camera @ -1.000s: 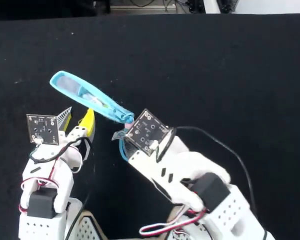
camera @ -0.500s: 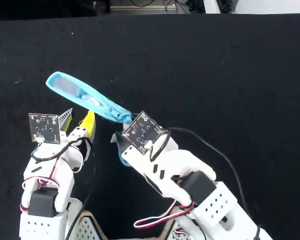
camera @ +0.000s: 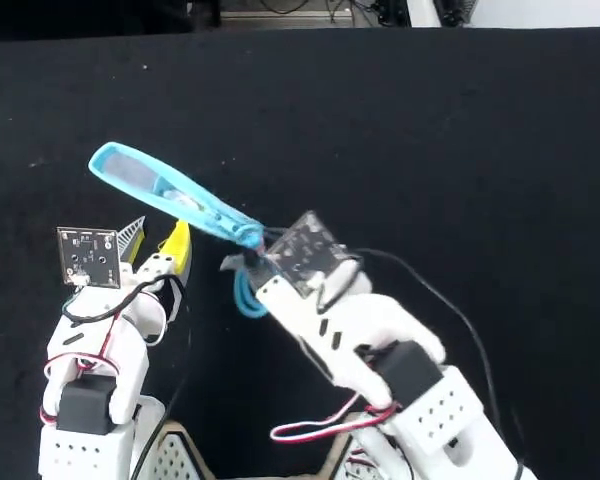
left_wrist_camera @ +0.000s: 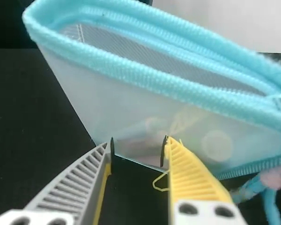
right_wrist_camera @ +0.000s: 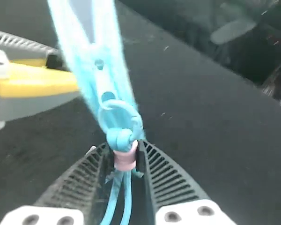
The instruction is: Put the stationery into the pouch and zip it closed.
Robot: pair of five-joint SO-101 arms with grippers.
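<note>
We see a table (camera: pixel 460 130) covered in matte black cloth, dotted with a few pale specks (camera: pixel 35 161). Toward its left side, a light blue mesh pouch (camera: pixel 165 190) stands on its narrow edge, its lower corner seeming to touch the cloth.
</note>
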